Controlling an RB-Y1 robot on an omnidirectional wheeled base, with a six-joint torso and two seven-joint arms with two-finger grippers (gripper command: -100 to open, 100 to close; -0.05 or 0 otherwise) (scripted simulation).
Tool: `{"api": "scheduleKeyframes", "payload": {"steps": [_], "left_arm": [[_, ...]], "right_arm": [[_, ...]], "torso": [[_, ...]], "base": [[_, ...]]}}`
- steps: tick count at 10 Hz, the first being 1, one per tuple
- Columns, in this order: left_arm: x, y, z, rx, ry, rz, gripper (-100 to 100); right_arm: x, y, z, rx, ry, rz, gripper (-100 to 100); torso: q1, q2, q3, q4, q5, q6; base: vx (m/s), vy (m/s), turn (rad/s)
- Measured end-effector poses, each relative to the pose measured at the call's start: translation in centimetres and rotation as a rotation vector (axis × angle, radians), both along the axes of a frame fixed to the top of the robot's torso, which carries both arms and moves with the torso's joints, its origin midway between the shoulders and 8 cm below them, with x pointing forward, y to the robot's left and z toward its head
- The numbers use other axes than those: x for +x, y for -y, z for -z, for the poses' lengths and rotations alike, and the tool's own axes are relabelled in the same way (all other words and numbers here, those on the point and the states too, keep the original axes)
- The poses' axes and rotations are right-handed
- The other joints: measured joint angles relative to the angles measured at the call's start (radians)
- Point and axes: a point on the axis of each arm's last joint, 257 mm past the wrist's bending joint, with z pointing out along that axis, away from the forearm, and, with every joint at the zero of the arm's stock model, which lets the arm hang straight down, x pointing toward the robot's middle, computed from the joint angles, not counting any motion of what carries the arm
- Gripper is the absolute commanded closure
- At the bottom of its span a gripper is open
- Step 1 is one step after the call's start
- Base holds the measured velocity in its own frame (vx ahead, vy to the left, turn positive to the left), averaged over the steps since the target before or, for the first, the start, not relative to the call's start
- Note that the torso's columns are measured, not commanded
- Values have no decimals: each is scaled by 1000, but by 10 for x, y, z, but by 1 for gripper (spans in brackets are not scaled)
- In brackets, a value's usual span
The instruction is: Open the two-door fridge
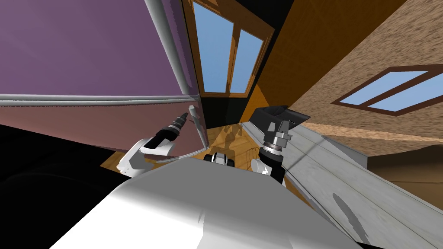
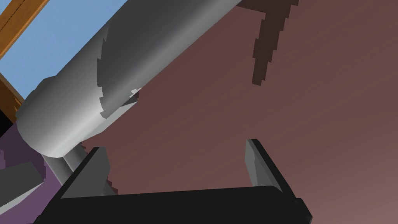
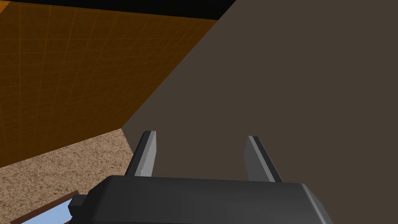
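My left gripper (image 2: 175,147) stands wide open, one finger just beside the end of the grey handle (image 2: 116,74). The fridge (image 1: 86,52) fills the head view's upper left. My right gripper (image 3: 201,137), right of centre, is wide open too.

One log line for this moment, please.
left end effector: open, beside handle end, not around it | door: maroon, facing left end effector | right end effector: open, holding nothing

The left forearm (image 1: 145,152) and right forearm (image 1: 259,166) have white shells ending in black joints. The left wrist (image 1: 175,124) is black with grey rings; the right wrist (image 1: 273,147) carries a grey ringed collar. The left gripper (image 2: 177,167) and right gripper (image 3: 202,157) each mount two light grey blade fingers on a dark box.
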Motion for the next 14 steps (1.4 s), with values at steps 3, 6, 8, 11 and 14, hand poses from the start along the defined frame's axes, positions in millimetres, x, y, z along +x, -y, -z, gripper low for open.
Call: {"api": "scheduleKeyframes", "payload": {"steps": [3, 6, 8, 11, 14], "left_arm": [[-5, -12, 4, 31, -49, -31, -100], [-13, -19, 0, 69, -94, -60, -100], [-19, -18, -12, 89, -98, -65, -100], [-17, -9, -27, 104, -72, -51, -100], [-19, -16, -19, 89, -93, -71, -100]], "right_arm": [[0, 0, 0, 0, 0, 0, 0], [0, 0, 0, 0, 0, 0, 0], [0, 0, 0, 0, 0, 0, 0], [0, 0, 0, 0, 0, 0, 0], [0, 0, 0, 0, 0, 0, 0]], "torso": [[2, -2, -1, 0, 1, 3], [-6, -10, -8, 0, -5, 9], [-12, -9, -9, 2, -9, 13], [-13, -10, -9, 2, -9, 14], [-6, -12, -9, 0, -6, 11]], "base": [[48, -56, 2], [65, -64, 16], [26, -32, -5], [11, -1, -6], [25, 42, 62]]}}
